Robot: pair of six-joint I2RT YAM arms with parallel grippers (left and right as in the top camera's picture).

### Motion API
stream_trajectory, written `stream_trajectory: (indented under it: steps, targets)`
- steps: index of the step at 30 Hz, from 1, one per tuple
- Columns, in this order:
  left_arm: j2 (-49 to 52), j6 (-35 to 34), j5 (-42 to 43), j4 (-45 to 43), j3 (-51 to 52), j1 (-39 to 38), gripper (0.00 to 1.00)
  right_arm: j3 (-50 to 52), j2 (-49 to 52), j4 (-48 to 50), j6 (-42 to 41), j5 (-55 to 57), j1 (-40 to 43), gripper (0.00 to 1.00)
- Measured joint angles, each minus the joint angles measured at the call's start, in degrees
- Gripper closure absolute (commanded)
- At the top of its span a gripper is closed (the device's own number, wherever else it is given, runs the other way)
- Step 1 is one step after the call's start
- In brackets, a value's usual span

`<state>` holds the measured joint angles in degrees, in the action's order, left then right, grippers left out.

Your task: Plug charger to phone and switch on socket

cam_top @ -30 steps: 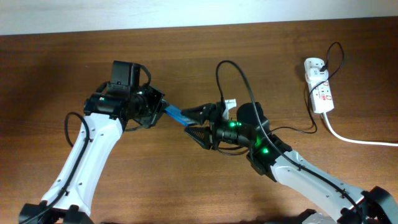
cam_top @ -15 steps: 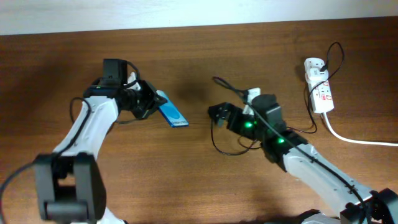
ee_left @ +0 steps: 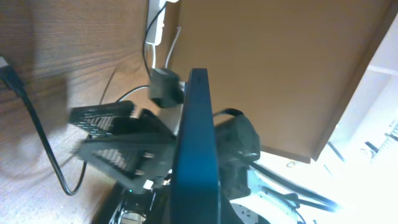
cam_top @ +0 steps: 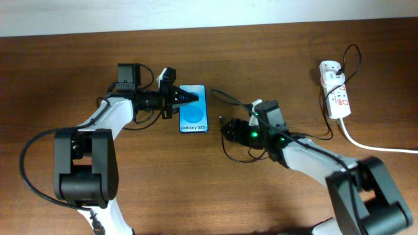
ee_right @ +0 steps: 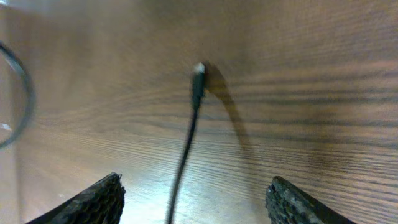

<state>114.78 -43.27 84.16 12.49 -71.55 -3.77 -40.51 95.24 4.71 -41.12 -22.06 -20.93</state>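
The charger's tiny black plug tip lies loose on the brown tabletop. Its thin black cable runs back from the tip, down the middle of the right wrist view, between the two fingers of the right gripper. Those fingers are spread wide and hold nothing. The tip sits just ahead of them, toward the top of that view.

The phone is left of middle in the overhead view, blue screen up. Its long side runs up and down the frame, with the small black words at the lower end. The left gripper comes in from the left, and its fingers are pinched shut on the phone's upper left part. In the left wrist view the phone shows edge-on, right in that grip.

The right arm is much nearer the plug than the left arm is. From the right gripper the phone is close by, to the left. I think the plug must be picked up first, then turned toward the phone's short lower end.

The white socket waits far off at the upper right, well apart from both arms.
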Motion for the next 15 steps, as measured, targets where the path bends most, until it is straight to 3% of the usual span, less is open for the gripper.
stream_trajectory:
  steps: [2, 9, 15]
  targets:
    - [0.00, 0.00, 0.74, -0.02, 0.00, 0.00, 1.00, -1.42, 2.16, -0.15, 0.72, 0.44, -0.59, 0.44]
    - [0.00, 0.00, 1.49, -0.04, 0.00, 2.71, 1.00, -4.50, 4.87, 0.50, -2.82, 1.22, -0.87, 0.50]
    - [0.02, 0.00, 1.44, -0.11, 0.00, 6.23, 1.00, -5.29, 8.90, 2.73, -12.96, 0.98, -1.75, 0.65]
